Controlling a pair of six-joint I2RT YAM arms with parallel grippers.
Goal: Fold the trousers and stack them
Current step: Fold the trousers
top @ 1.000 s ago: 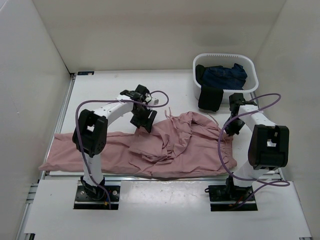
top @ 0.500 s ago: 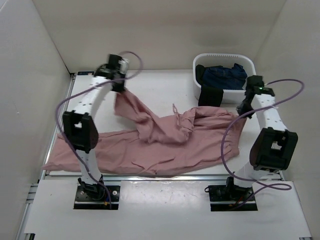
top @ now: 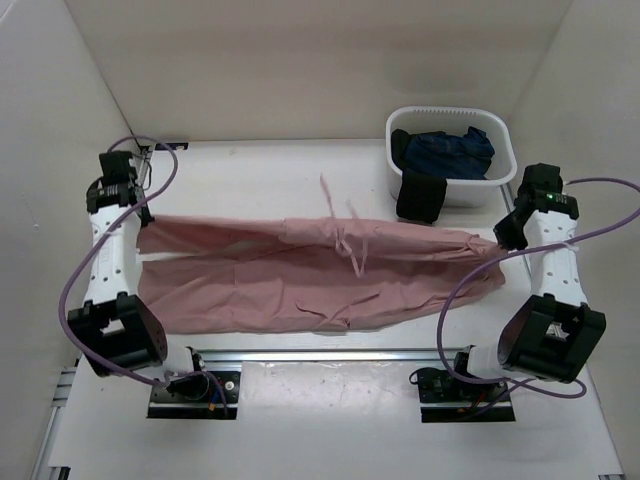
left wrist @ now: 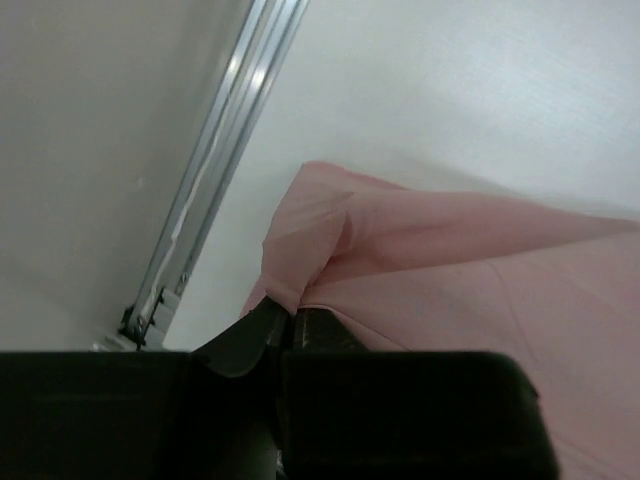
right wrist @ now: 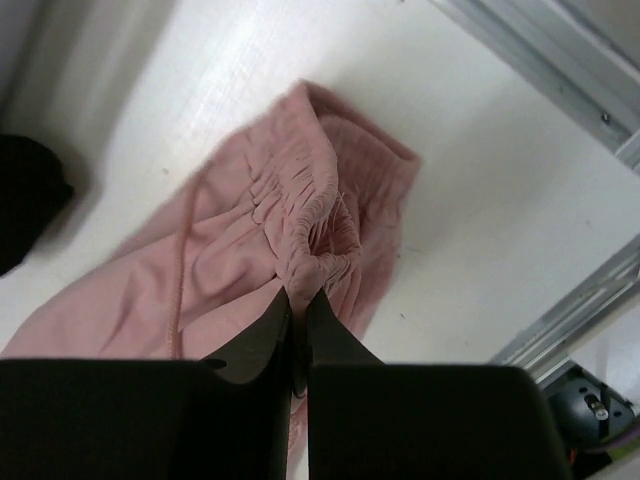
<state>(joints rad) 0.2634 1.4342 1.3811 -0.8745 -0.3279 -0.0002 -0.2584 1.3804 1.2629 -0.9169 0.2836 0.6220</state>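
Overhead view, with both wrist views. The trousers (top: 300,280) lie spread across the middle of the table (top: 260,170), running from its left side to its right side. Their far edge forms a nearly straight line between the two grippers, and their near edge lies just beside the rail at the table's near rim. Thin pink strings (top: 352,255) cross the cloth near its middle.

Left gripper (left wrist: 290,318): at the table's left side, beside a metal rail (left wrist: 215,160). Its fingers (left wrist: 245,345) are pressed together on a folded corner of the trousers. The cloth fans out from the fingertips toward the right of that view.

Right gripper (right wrist: 298,300): at the table's right side, near the front of the basket. Its fingers (right wrist: 255,345) are clamped on the gathered elastic band of the trousers, which bunches up just above the fingertips. A string runs down the cloth at the left of the band.

Basket (top: 450,112): white, at the far right of the table and apart from the trousers. It holds a navy garment (top: 452,150). A black item (top: 420,196) hangs over its front wall, with its lower end near the trousers' far edge. Whether the two touch cannot be told.
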